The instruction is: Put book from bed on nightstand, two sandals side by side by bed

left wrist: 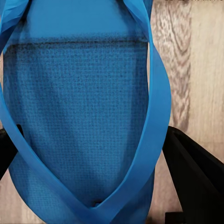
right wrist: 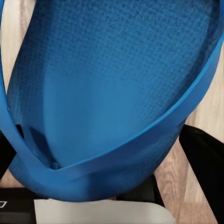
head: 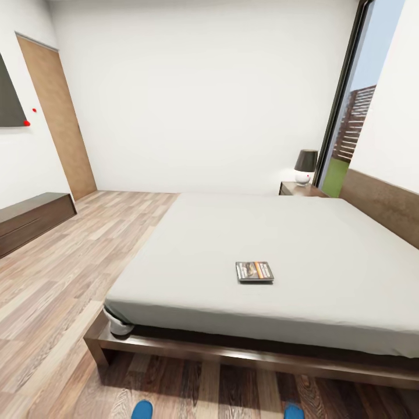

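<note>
The bed [head: 279, 250] occupies the centre and right of the head view, its pale mattress carried on a dark wooden frame. The book [head: 255, 272] lies flat on the mattress, toward the near edge and slightly right of centre. The nightstand [head: 299, 188] stands at the far right, beside the headboard, with a dark-shaded lamp [head: 305, 166] on its top. A long low wall cabinet [head: 32, 220] runs along the left wall, with a light wooden door [head: 58, 116] beyond it.

Two blue sandals are seen at the near edge of the head view, on the plank floor [head: 70, 273] in front of the bed frame: the left sandal [head: 141, 409] and the right sandal [head: 294, 412], well apart from each other.

In the left wrist view, the left sandal [left wrist: 84, 116] lies between the dark fingers [left wrist: 196, 172] of the left gripper [left wrist: 88, 163] (jaws spread wide on either side of the sole). In the right wrist view, the right sandal [right wrist: 107, 93] likewise sits between the fingers [right wrist: 205, 163] of the right gripper [right wrist: 102, 163]. Whether either pair actually clamps its sandal cannot be told.
</note>
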